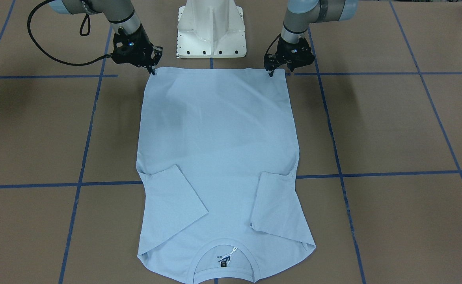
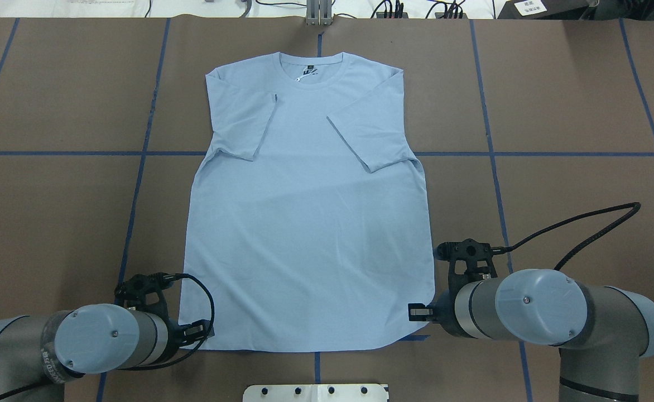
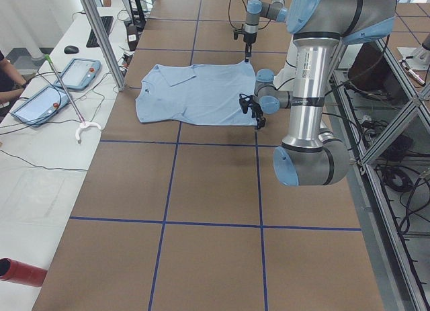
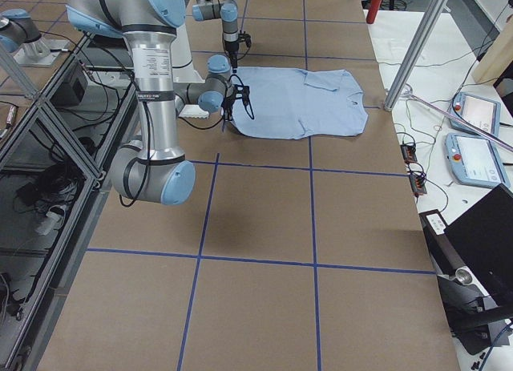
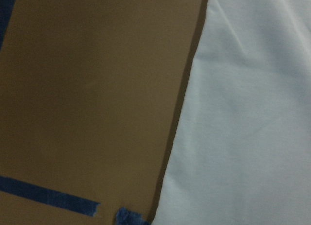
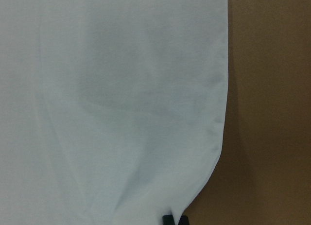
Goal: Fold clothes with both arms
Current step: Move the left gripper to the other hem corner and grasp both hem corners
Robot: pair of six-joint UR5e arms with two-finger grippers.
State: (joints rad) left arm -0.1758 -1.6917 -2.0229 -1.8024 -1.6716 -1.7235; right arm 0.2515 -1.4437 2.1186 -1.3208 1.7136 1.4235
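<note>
Left hand point(image 1: 271, 73), black, two-finger: wide open, tips at one hem corner. Right hand point(image 1: 152, 71): black, two-finger: tips pressed together, pinching other hem corner. Light blue short-sleeved fabric T-shirt point(image 1: 215, 130): flat, sleeves folded inward, collar farthest from robot. Brown surface point(image 1: 392, 126), blue-taped grid.

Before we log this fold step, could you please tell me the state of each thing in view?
T-shirt: spread flat, not yet folded lengthwise.
Sleeves: both folded inward onto the body.
Left tool: tips at one hem corner; wide open.
Right tool: tips at the other hem corner; shut.
</note>
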